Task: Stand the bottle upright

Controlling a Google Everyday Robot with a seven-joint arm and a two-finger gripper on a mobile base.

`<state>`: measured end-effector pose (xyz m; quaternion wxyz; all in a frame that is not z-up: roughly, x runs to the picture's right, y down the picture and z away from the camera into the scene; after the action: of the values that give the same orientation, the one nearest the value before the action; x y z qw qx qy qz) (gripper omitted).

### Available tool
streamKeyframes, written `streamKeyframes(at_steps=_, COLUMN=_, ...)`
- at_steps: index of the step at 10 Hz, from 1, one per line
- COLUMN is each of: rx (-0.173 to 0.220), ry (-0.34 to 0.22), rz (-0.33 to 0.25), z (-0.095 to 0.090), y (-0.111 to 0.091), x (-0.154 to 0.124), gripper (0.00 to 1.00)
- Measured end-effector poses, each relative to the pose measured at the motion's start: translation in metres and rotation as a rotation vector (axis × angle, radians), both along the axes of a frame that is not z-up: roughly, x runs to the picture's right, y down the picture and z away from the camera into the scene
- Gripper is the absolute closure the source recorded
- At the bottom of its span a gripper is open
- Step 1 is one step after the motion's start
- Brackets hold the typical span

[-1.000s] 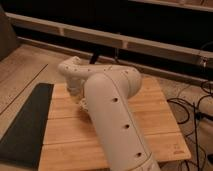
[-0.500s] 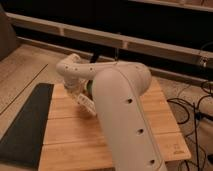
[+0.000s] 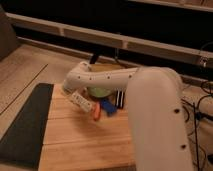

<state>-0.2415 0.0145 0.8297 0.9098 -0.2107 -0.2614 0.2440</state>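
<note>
Pale wooden planks make up the surface [image 3: 75,145], with a dark rail and a shadowed wall behind it. Toward the back of the planks sits a round green bowl [image 3: 100,92]. A small white cylindrical plastic bottle [image 3: 83,101] is just left of the green bowl and slightly nearer the camera. It is not upright but on a slant, one end up-left and the other down-right. The pincer [image 3: 73,94] of the bulky white robot arm [image 3: 150,115] is left of the bowl, at the bottle's upper-left end. It is clenched, but whether it grips the bottle cannot be told. A small orange-red object [image 3: 96,114] lies in front of the bowl, just beside the bottle's lower end. A blue object [image 3: 108,106] lies in front of the bowl too, and a black-and-white striped block [image 3: 119,98] stands just right of it. A dark flat mat [image 3: 25,125] lies well to the bowl's left.
</note>
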Motion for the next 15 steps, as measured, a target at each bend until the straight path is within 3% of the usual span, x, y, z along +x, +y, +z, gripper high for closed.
streamKeyframes(at_steps=3, rx=0.092, ry=-0.200, rz=0.039, z=-0.028, y=0.009, x=0.008, gripper=1.00)
streamKeyframes(at_steps=5, rx=0.155, ry=-0.292, rz=0.030, z=-0.038, y=0.015, x=0.018, gripper=1.00)
streamKeyframes(at_steps=6, rx=0.207, ry=-0.353, rz=-0.001, z=-0.042, y=0.018, x=0.027, gripper=1.00)
streamKeyframes(at_steps=8, rx=0.256, ry=-0.414, rz=-0.059, z=-0.038, y=0.020, x=0.043, gripper=1.00)
streamKeyframes(at_steps=10, rx=0.312, ry=-0.475, rz=-0.114, z=-0.030, y=0.005, x=0.071, gripper=1.00)
streamKeyframes(at_steps=12, rx=0.361, ry=-0.529, rz=-0.099, z=-0.031, y=-0.018, x=0.087, gripper=1.00)
streamKeyframes(at_steps=13, rx=0.381, ry=-0.572, rz=-0.087, z=-0.036, y=-0.028, x=0.088, gripper=1.00)
streamKeyframes(at_steps=15, rx=0.377, ry=-0.638, rz=-0.087, z=-0.048, y=-0.032, x=0.072, gripper=1.00)
